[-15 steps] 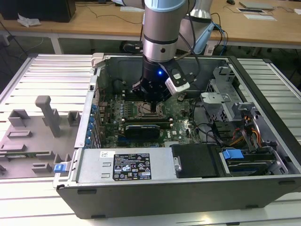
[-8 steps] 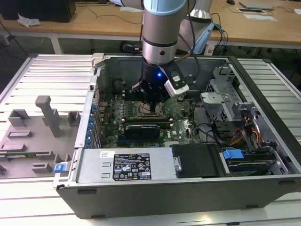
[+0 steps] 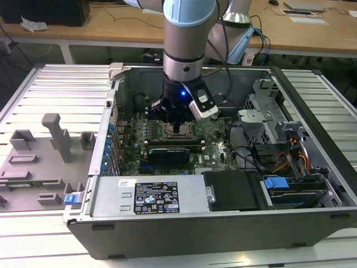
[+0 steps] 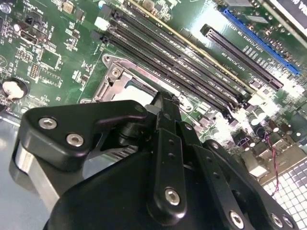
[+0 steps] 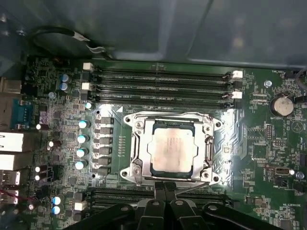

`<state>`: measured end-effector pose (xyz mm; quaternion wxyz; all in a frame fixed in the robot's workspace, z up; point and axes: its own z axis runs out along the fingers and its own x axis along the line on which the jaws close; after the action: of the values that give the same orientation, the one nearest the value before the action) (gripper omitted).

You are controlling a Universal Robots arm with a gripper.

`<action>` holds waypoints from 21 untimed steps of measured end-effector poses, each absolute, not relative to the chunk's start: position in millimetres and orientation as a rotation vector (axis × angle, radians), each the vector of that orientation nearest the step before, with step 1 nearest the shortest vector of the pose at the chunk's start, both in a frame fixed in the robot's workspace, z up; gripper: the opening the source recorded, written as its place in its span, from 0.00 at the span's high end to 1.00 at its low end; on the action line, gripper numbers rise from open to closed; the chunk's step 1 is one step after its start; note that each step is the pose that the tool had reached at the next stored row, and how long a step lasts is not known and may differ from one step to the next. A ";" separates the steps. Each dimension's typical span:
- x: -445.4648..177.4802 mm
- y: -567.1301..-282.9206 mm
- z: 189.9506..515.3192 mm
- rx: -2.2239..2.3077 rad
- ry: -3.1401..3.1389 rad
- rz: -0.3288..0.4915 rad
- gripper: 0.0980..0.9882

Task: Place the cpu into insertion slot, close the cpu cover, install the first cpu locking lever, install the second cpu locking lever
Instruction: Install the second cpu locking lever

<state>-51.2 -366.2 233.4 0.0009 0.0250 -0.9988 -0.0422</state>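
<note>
Where the first wrist view bares it, cpu (image 5: 171, 152) seated under cpu cover (image 5: 139, 153); pincer (image 5: 164, 188) clenched empty.

In the second wrist view the black fingers (image 4: 165, 143) hide most of the insertion slot (image 4: 122, 84). In the exterior view the arm (image 3: 187, 61) covers it.

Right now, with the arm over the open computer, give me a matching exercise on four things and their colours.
Things:
1. cpu
2. cpu cover
3. gripper
4. motherboard

Colours:
A. green
B. black
C. silvery-tan
D. shiny silver

Pairs: 1-C, 2-D, 3-B, 4-A. In the first wrist view the cpu lies in the insertion slot, framed by the cover, with the gripper at its edge.
</note>
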 end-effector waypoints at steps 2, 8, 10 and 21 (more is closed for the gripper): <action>-51.8 -369.4 232.6 0.079 -3.135 -0.176 0.99; -53.9 -382.0 231.6 0.078 -3.132 -0.231 0.99; -56.0 -383.9 230.2 0.079 -3.131 -0.244 0.99; -63.0 -402.3 222.9 0.078 -3.120 -0.382 0.99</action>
<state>-63.0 -402.3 222.9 -0.0011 0.0249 -0.9923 -0.1215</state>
